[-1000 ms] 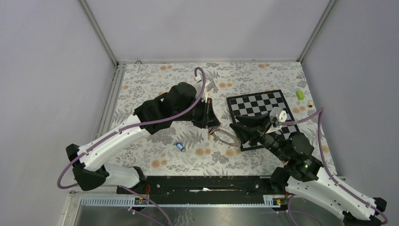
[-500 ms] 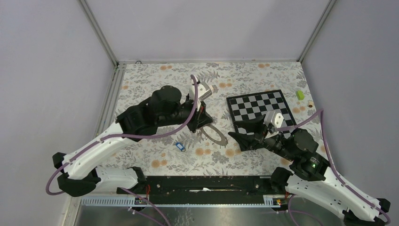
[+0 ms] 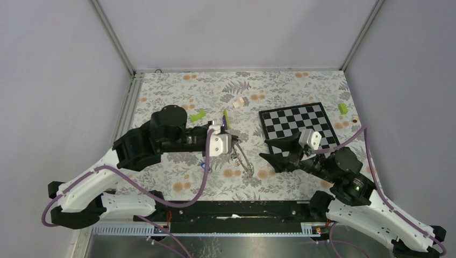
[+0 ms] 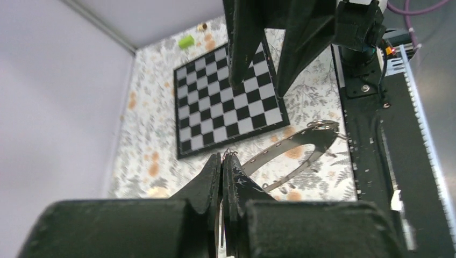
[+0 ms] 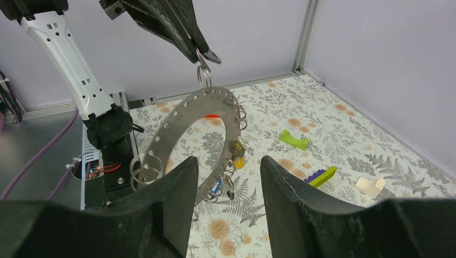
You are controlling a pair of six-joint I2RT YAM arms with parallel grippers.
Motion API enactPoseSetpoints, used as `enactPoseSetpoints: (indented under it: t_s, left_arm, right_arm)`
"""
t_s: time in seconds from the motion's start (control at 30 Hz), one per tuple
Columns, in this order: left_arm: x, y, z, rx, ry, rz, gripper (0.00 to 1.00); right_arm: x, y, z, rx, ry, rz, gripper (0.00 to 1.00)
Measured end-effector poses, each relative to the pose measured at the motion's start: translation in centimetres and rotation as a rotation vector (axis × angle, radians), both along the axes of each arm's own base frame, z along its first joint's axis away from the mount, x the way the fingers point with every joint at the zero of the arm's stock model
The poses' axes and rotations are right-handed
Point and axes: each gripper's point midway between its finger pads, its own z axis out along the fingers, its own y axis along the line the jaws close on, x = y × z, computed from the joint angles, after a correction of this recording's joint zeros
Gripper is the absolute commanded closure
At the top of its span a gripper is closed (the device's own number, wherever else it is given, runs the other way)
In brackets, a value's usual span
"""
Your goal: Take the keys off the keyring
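The keyring [image 5: 183,134], a large grey hoop with holes, hangs in the air from a small split ring pinched in my left gripper [image 5: 203,54], which is shut. Yellow, blue [image 5: 215,188] and red [image 5: 212,115] things lie on the cloth beyond the hoop. From above the keyring [image 3: 244,158] hangs just right of the left gripper [image 3: 232,144]. My right gripper [image 3: 265,149] stands open a short way to its right, facing the hoop, with nothing between its fingers [image 5: 177,183]. One blue-tagged key [image 3: 204,165] lies on the cloth under the left arm's cable.
The chessboard [image 3: 298,126] lies at the right, behind the right gripper. A lime-green block [image 3: 198,115], a yellow-green and purple stick [image 3: 225,118] and a white piece [image 3: 239,101] lie behind the left arm. Another lime block [image 3: 342,108] sits at the far right.
My left arm has drawn back to the left and lifted the keyring higher. The right gripper has pulled back slightly.
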Motion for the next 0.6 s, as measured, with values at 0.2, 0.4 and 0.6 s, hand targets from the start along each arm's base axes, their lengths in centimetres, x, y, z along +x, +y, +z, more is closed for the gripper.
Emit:
enactPoseSetpoints:
  t_s: [0.2, 0.4, 0.6]
  left_arm:
    - [-1.7, 1.3, 1.4, -0.018, -0.263, -0.166, 1.00]
    - [-2.3, 1.4, 0.7, 0.006, -0.472, -0.288, 1.00]
    - [-1.8, 0.7, 0.7, 0.035, -0.602, -0.333, 1.00]
  right_arm:
    - [-0.5, 0.3, 0.1, -0.020, -0.049, 0.038, 0.46]
    - [-1.4, 0.8, 0.0, -0.053, -0.124, 0.105, 0.45]
    - [-2.0, 0.7, 0.7, -0.058, -0.169, 0.133, 0.45]
